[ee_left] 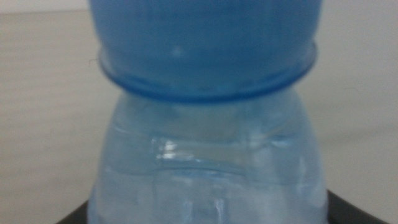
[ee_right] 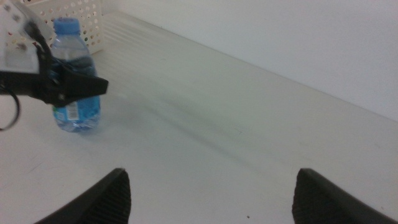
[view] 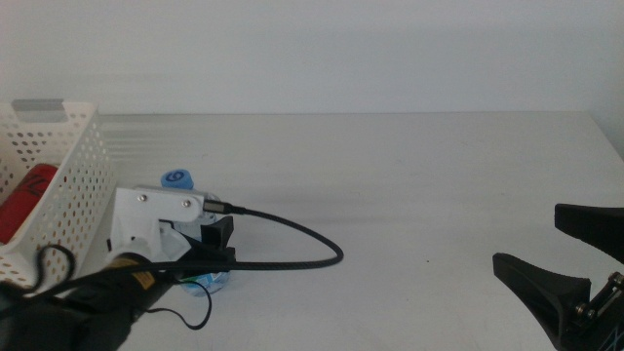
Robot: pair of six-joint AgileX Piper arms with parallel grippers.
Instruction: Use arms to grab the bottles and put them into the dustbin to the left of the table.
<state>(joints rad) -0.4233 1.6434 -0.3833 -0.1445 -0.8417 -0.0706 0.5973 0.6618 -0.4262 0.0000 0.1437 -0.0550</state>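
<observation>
The clear water bottle with a blue cap stands on the white table beside the dustbin, a white perforated basket at the left edge. My left gripper is shut on the bottle's body. In the left wrist view the bottle fills the picture, with dark jaws at both its sides. The right wrist view shows the bottle upright. A red can lies inside the dustbin. The yellow tea bottle is out of view. My right gripper is open and empty at the lower right.
A black cable loops from the left wrist over the table to the right of the bottle. The dustbin's wall also shows in the right wrist view, just behind the bottle.
</observation>
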